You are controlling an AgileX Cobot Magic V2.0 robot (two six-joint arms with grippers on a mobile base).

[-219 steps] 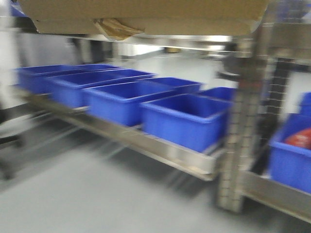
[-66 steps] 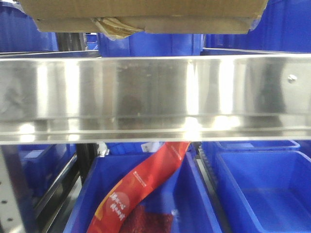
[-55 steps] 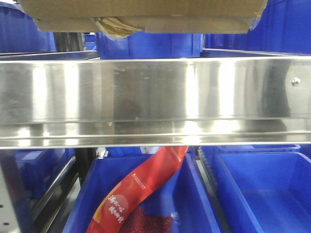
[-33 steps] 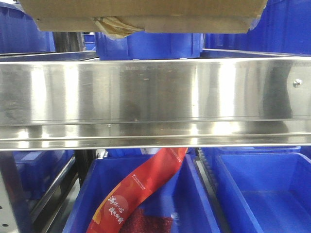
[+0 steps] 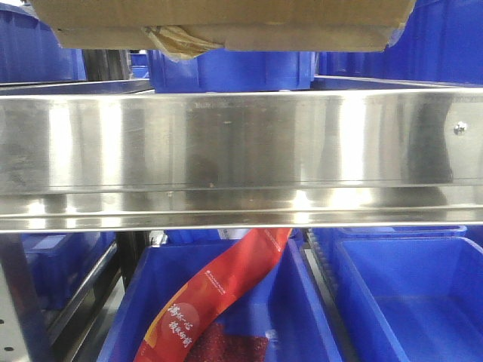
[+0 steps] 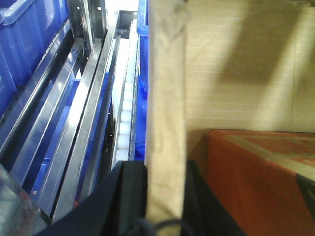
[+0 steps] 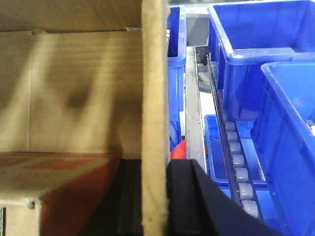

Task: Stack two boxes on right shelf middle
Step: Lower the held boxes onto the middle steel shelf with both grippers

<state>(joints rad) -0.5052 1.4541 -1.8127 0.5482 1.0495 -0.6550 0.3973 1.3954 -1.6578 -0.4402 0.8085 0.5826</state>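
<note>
Mirror-bright steel shelf; corrugated box pinched by both black claws.

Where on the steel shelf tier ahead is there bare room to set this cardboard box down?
None in view: above the shelf's front rail, blue bins stand side by side across the width. The cardboard box hangs above them. Below, the right bin looks empty.

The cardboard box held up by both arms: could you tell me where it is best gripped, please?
By its upright side walls, one per arm: the cardboard box is open-topped, so each wall's thin top edge fits between jaws coming from above, one finger inside, one outside, as both grippers do now.
</note>
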